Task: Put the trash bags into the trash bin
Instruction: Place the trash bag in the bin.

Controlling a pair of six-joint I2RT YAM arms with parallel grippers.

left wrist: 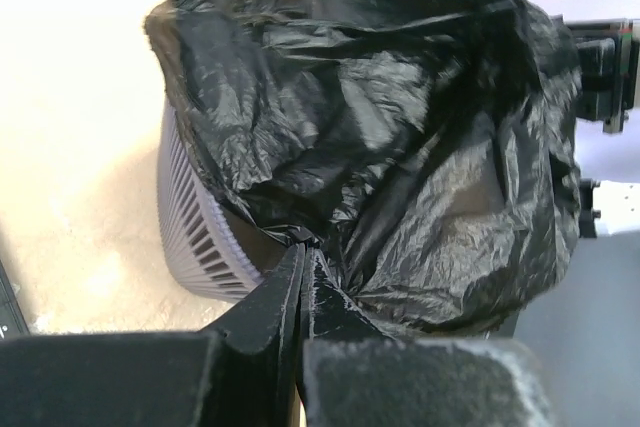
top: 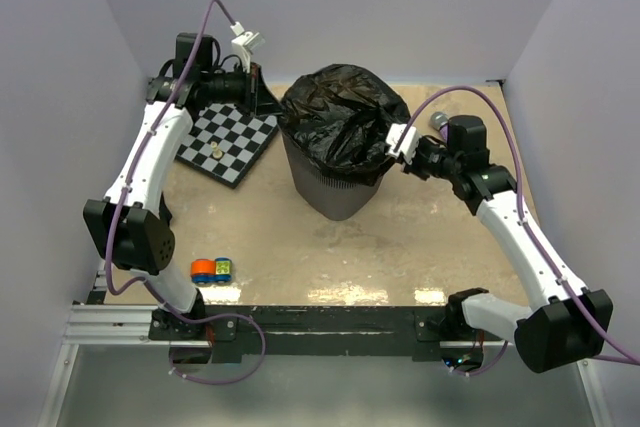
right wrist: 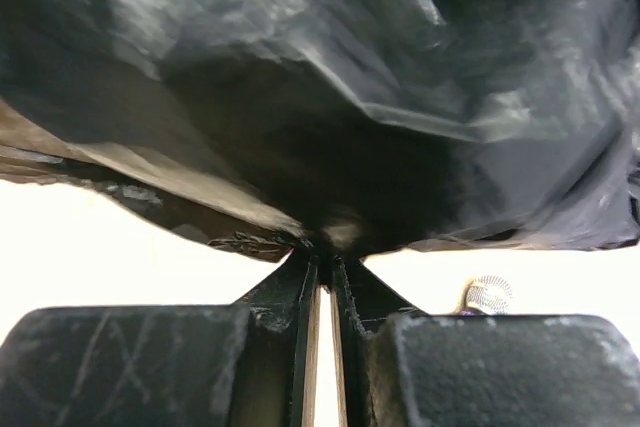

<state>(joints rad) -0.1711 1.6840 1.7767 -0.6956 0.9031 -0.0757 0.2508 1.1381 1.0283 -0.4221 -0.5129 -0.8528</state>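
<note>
- A thin, glossy black, crinkly plastic trash bag lies draped over the mouth of a tall grey wire-mesh trash bin. The bin stands on the tan table, between the two arms and toward the back.
- The bag billows above the rim and hangs over the upper wall of the bin. The mesh ribs show bare below its hem.
- The left pincer is clenched. Its two black fingers press nearly flat together with only a hairline seam between them, and a crumpled fold of the bag is nipped at their tips.
- From above, the left pincer sits at the left side of the bin's rim, touching the plastic there.
- The right pincer is also clamped on the bag. Its fingers run close and parallel with a thin slit of light between them, and their tips grip the lower hem of the sheet, which fills the whole upper part of that wrist view.
- From above, the right pincer meets the bag at the right side of the rim.
- A black-and-white chessboard lies just left of the bin.
- Two small blocks, one orange and one blue-green, sit near the front left edge.
- A microphone with a silver mesh head lies behind the right wrist.
</note>
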